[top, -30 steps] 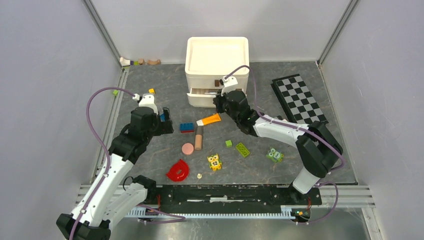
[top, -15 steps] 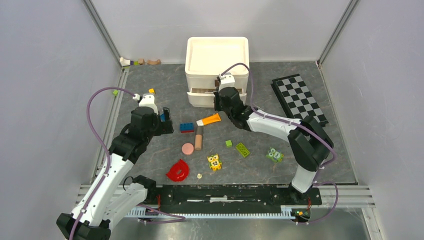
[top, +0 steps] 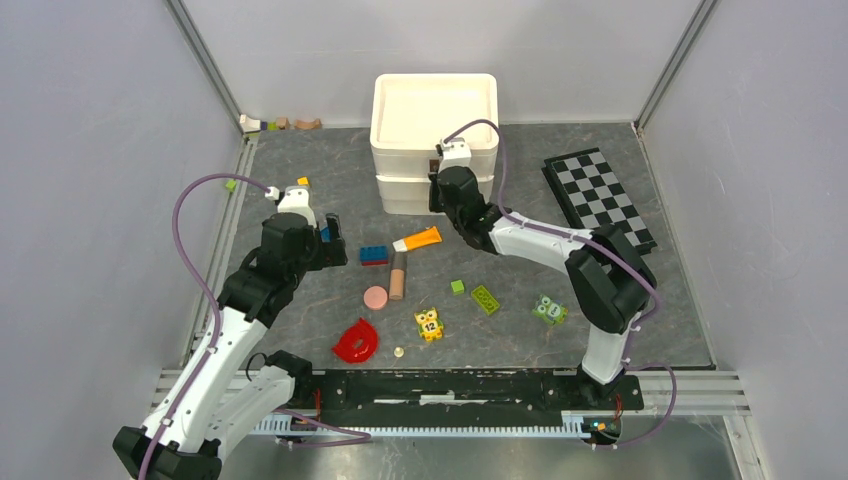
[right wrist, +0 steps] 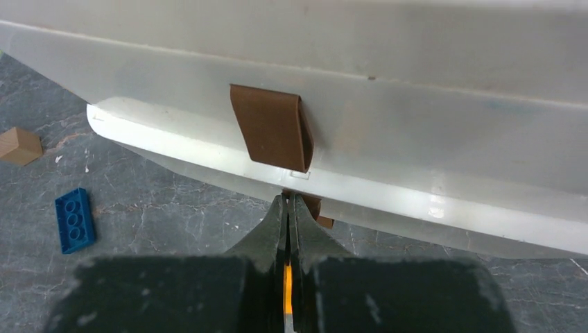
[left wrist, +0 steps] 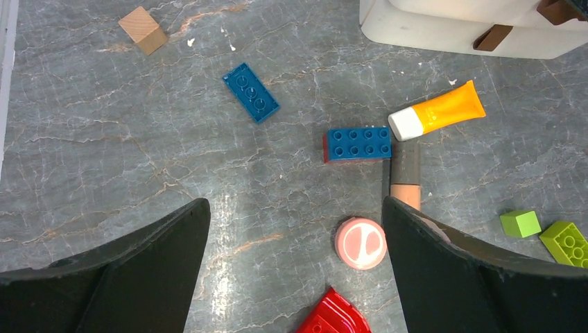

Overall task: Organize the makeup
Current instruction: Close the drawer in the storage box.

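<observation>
The orange tube with white cap (top: 418,239) lies in front of the white drawer unit (top: 434,130); it also shows in the left wrist view (left wrist: 437,111). The beige stick (top: 398,275) and the round pink disc (top: 375,297) lie just below it, and both show in the left wrist view, the stick (left wrist: 405,173) and the disc (left wrist: 360,243). My left gripper (top: 330,240) hovers open and empty left of them (left wrist: 295,270). My right gripper (top: 445,190) is shut, its tips (right wrist: 289,201) against the lower drawer's brown tab (right wrist: 315,208). Both drawers look closed. The black pencil and clear packets are out of view.
A blue brick (top: 374,254), a red half-ring (top: 357,341), a yellow owl block (top: 429,323), a green owl block (top: 549,310) and green bricks (top: 486,299) lie around the makeup. A checkerboard (top: 598,198) lies at the right. A wooden cube (left wrist: 142,30) and a flat blue brick (left wrist: 251,91) lie at the left.
My right gripper moved up to the drawer unit and the open lower drawer went shut. The left arm has not moved.
</observation>
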Controlling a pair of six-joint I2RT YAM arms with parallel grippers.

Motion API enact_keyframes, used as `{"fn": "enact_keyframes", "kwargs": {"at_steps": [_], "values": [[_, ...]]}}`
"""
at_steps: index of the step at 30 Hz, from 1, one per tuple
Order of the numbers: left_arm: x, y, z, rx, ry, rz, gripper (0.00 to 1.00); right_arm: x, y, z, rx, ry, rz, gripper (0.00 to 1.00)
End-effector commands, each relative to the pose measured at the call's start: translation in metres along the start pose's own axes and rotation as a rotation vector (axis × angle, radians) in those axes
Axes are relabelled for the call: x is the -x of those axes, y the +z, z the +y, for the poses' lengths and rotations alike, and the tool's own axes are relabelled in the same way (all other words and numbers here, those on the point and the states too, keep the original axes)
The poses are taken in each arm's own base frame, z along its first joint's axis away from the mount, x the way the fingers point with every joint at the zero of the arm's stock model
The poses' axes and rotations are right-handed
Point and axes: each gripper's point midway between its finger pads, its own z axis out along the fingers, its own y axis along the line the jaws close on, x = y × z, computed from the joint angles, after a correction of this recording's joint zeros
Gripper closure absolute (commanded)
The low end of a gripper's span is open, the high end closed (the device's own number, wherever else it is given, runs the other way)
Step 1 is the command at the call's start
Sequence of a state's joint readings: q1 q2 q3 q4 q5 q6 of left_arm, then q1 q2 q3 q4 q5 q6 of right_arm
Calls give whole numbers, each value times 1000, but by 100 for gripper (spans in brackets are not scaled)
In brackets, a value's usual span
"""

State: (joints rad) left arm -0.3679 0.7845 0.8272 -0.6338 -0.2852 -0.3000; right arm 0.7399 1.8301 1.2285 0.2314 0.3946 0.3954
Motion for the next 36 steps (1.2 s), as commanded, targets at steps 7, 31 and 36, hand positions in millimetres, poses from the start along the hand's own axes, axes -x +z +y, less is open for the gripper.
{"fn": "enact_keyframes", "kwargs": {"at_steps": [7,31,36], "values": [[9,1,-2,-16,15,-37,0,32,10,-17,-50,19,-163,100],[9,1,-1,-11,18,-38,0,68,-24,-9,42,86,-210,40],[10,1,-1,-9,17,-41,0,79,-16,-4,84,148,-209,39]]}}
